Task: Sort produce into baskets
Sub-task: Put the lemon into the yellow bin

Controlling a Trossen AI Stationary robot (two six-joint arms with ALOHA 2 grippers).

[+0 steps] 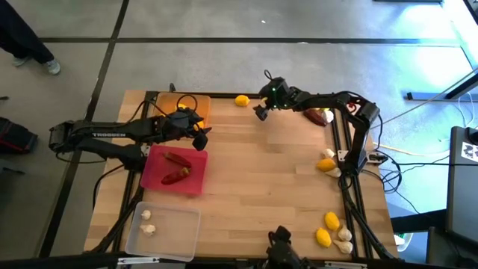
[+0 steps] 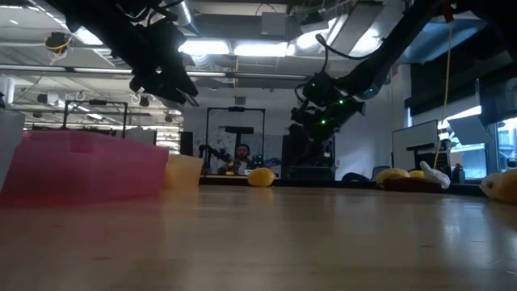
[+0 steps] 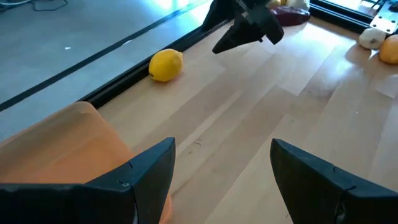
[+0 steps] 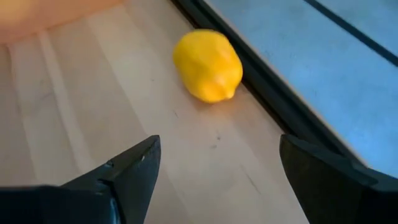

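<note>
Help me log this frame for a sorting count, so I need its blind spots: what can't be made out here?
- Orange basket, high view: the left arm covers part of it, so its contents are partly hidden.
- Red basket, low view: only the wall shows, the inside is hidden.
- Produce by the right arm's base, high view: too small and partly under the arm to name.
- Clear basket: only a bit of its wall shows in the low view.

The wooden table stood on a grey floor marked with dark lines. A person's shoe showed at the far left of that floor. White cables ran off the table's right side. Ceiling lights shone behind.
</note>
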